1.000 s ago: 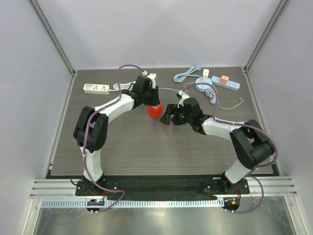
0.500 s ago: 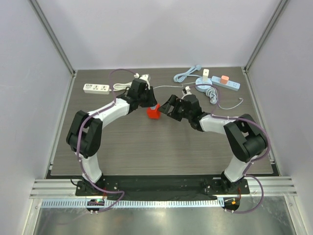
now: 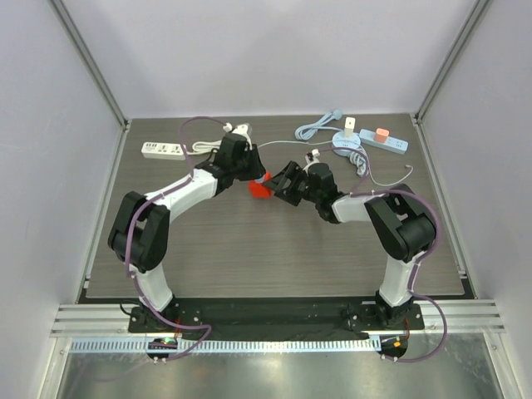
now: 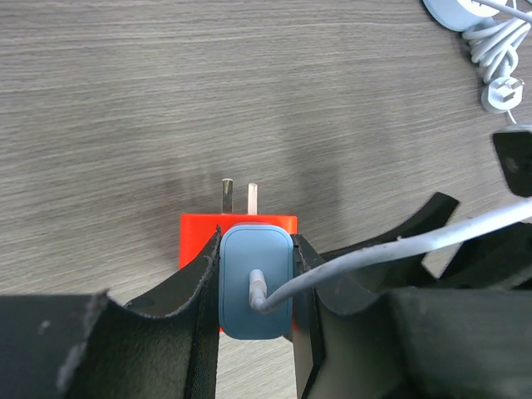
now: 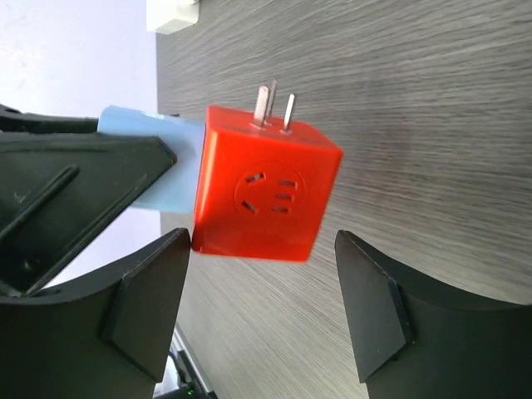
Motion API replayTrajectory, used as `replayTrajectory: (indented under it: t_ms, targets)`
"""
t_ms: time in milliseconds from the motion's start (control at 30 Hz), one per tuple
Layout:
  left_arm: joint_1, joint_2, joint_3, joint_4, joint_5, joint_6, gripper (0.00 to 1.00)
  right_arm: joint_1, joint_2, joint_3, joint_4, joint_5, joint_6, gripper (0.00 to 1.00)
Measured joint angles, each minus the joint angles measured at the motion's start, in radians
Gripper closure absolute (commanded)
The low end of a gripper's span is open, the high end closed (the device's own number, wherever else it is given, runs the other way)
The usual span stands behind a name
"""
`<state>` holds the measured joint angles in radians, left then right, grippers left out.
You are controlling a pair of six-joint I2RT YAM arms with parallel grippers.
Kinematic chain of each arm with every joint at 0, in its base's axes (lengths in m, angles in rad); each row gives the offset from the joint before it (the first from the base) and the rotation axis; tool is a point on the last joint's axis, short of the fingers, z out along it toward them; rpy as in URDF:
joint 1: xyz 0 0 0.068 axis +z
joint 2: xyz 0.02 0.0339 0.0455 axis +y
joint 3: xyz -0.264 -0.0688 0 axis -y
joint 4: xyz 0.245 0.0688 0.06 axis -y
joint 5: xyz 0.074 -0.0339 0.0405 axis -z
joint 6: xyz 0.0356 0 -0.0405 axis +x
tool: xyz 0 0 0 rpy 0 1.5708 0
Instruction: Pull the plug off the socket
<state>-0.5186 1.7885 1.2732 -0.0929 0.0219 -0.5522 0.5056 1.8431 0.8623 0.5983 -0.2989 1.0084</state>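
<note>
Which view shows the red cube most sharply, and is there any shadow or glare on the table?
Right wrist: the red cube is sharp enough to show its slots, its lower edge slightly smeared. Left wrist: the table grain is crisp, a soft shadow lies beyond the cube, the near jaws look soft. Top external: even light, faint shadows, no glare.

Left wrist: red socket cube [image 4: 195, 231] mostly hidden behind blue plug [image 4: 255, 281] & left hand [image 4: 258, 234]; white cable [image 4: 399, 245] cut off at right edge. Right wrist: plug's rear hidden, white strip [image 5: 173, 14] cut by top edge. Top: plug too small to tell.
</note>
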Motion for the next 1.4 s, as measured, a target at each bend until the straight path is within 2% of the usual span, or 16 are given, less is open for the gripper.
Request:
replayTrajectory:
  t_ms: [233, 367, 500, 533, 633, 667, 833, 1100, 1400]
  targets:
    - [-0.019, 0.000, -0.001, 0.000, 0.000, -0.015, 1.00, 0.010, 0.043, 0.000, 0.066, -0.018, 0.039, 0.32]
    - [-0.018, 0.000, -0.001, 0.006, -0.004, -0.016, 1.00, 0.009, 0.052, 0.000, 0.083, -0.017, 0.045, 0.41]
    - [-0.017, 0.000, -0.003, 0.006, -0.008, -0.012, 1.00, 0.010, 0.072, 0.000, 0.113, -0.016, 0.049, 0.43]
    - [-0.016, 0.000, -0.005, 0.007, -0.009, -0.011, 1.00, 0.010, 0.079, 0.002, 0.122, -0.018, 0.048, 0.47]
    - [-0.011, 0.000, -0.023, 0.026, -0.014, -0.008, 1.00, 0.010, 0.107, 0.013, 0.144, -0.019, 0.046, 0.91]
    - [-0.010, 0.000, -0.029, 0.031, -0.016, -0.008, 1.00, 0.010, 0.115, 0.016, 0.149, -0.020, 0.047, 0.99]
    - [-0.008, -0.006, -0.071, 0.063, -0.039, 0.005, 1.00, 0.019, 0.140, 0.034, 0.124, -0.017, 0.059, 0.99]
    - [-0.056, -0.113, -0.237, 0.216, -0.176, 0.119, 1.00, 0.060, 0.140, 0.052, 0.082, 0.005, 0.069, 0.99]
    - [-0.050, -0.118, -0.241, 0.238, -0.193, 0.092, 1.00, 0.061, 0.168, 0.049, 0.155, 0.011, 0.105, 0.99]
